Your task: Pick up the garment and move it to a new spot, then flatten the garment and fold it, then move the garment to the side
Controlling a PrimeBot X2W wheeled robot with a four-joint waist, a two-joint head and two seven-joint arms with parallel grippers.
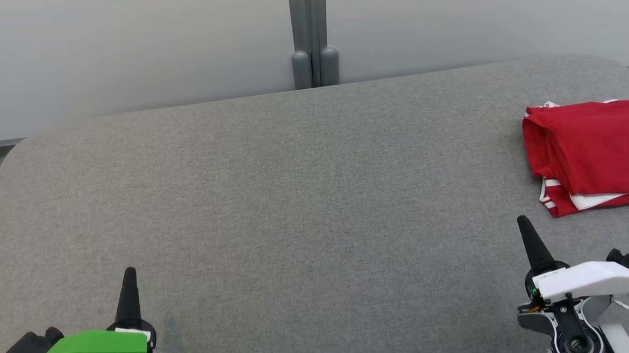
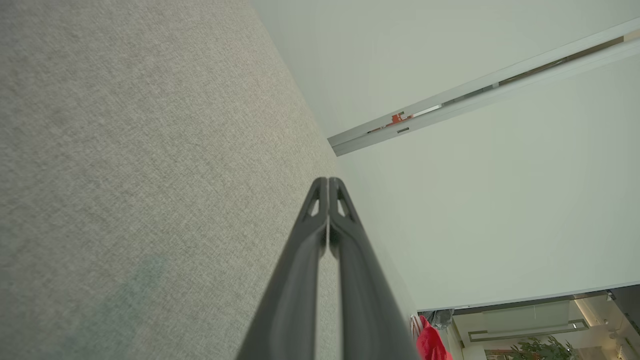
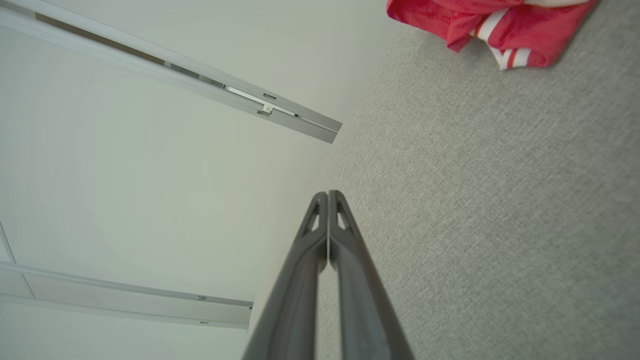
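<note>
The garment (image 1: 596,153) is red with white stripes and lies folded at the right edge of the grey table (image 1: 294,199). It also shows at the top of the right wrist view as the garment (image 3: 480,22), and as a red sliver, the garment (image 2: 430,342), low in the left wrist view. My right gripper (image 1: 524,223) is shut and holds nothing, a little in front of the garment and apart from it. My left gripper (image 1: 129,272) stands shut and holds nothing at the lower left. In both wrist views the fingers (image 2: 327,182) (image 3: 327,195) press together.
A pale wall runs behind the table, with a grey post (image 1: 310,37) at its middle. The table's far corners are rounded. Wide bare grey cloth lies between the two grippers and to the garment's left.
</note>
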